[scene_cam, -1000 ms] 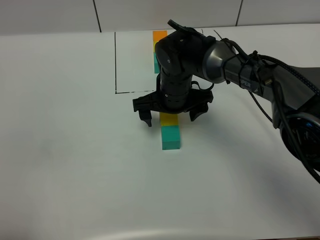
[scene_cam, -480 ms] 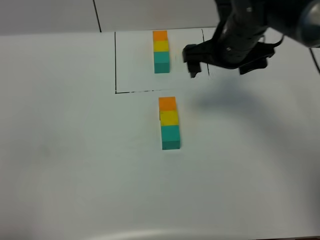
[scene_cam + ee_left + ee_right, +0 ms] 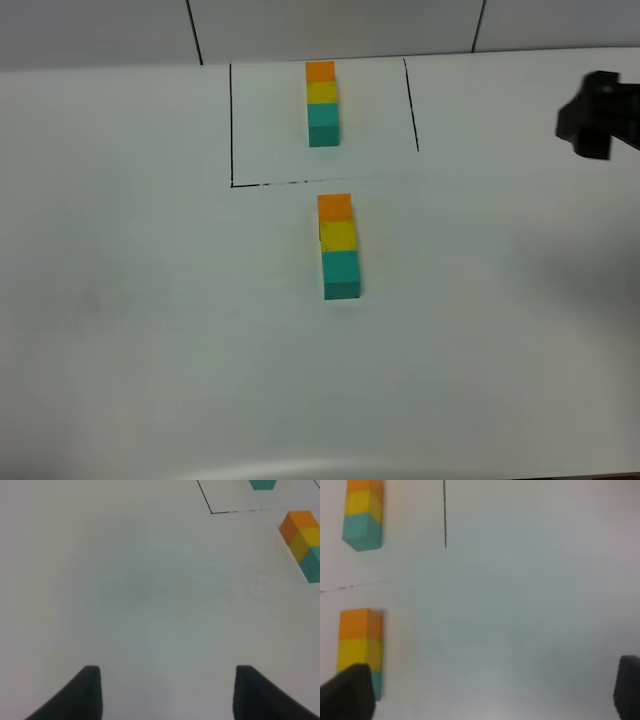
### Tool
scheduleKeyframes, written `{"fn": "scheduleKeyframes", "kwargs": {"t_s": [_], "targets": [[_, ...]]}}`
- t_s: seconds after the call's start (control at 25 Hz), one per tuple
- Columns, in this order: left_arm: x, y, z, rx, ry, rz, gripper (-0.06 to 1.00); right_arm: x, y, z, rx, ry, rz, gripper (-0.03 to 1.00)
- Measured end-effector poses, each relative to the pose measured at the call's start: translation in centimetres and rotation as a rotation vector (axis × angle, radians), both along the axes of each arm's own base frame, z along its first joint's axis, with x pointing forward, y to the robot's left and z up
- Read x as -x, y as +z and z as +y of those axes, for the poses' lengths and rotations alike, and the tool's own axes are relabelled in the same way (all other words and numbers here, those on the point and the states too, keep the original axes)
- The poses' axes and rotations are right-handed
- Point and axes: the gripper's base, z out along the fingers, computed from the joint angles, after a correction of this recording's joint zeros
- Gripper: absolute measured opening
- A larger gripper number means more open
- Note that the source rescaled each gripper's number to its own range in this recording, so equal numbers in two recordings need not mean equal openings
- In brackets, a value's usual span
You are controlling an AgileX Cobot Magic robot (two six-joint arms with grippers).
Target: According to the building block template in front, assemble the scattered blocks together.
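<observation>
We find the scattered blocks [image 3: 338, 246] joined in a single row on the white table [image 3: 150, 330], just outside the near edge of the black outline [image 3: 231, 125] drawn on the table. The orange block [image 3: 335, 207] lies nearest the outline, the yellow block [image 3: 338, 235] touches it in the middle, and the teal block [image 3: 341, 273] closes the row on the near side. The three faces sit flush, with no gap visible between them.

The building block template [image 3: 322, 103] stands inside the outline, toward the far edge of the table, in the same colour order: orange farthest, then yellow, then teal. The two rows lie roughly in line with one another and are apart, with the outline's near edge running between them.

The right gripper [image 3: 490, 695] is clear of the blocks, over bare table to the right, with its jaws spread wide and nothing between them. In the high view we see only a dark part of that arm at the right edge.

The left gripper [image 3: 167, 692] hangs over bare table well left of the assembled row. Its two fingertips [image 3: 87, 692] stand apart, and nothing is between them.
</observation>
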Motion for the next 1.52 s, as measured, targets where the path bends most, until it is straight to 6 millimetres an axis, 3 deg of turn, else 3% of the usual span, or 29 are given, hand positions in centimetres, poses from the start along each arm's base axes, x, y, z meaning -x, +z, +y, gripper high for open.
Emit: {"fn": "scheduleKeyframes", "kwargs": {"t_s": [0.2,0.36,0.56,0.8,1.0,1.28,1.52], "targets": [[0.0,0.0,0.0,0.0,0.0,0.0,0.25,7.4,1.8,-2.5,-0.011,-0.009,-0.122,0.93],[0.0,0.0,0.0,0.0,0.0,0.0,0.25,12.2,2.1,-4.4,0.003,-0.028,-0.193,0.93],[0.0,0.0,0.0,0.0,0.0,0.0,0.25,16.8,1.0,-6.0,-0.01,-0.045,-0.246,0.93],[0.0,0.0,0.0,0.0,0.0,0.0,0.25,21.0,-1.9,-7.4,0.001,-0.04,-0.298,0.93],[0.0,0.0,0.0,0.0,0.0,0.0,0.25,22.6,-4.5,-7.9,0.046,-0.008,-0.328,0.93],[0.0,0.0,0.0,0.0,0.0,0.0,0.25,21.8,-6.7,-7.4,0.073,0.033,-0.267,0.9],[0.0,0.0,0.0,0.0,0.0,0.0,0.25,21.7,-6.8,-7.4,0.074,0.037,-0.279,0.84]]}}
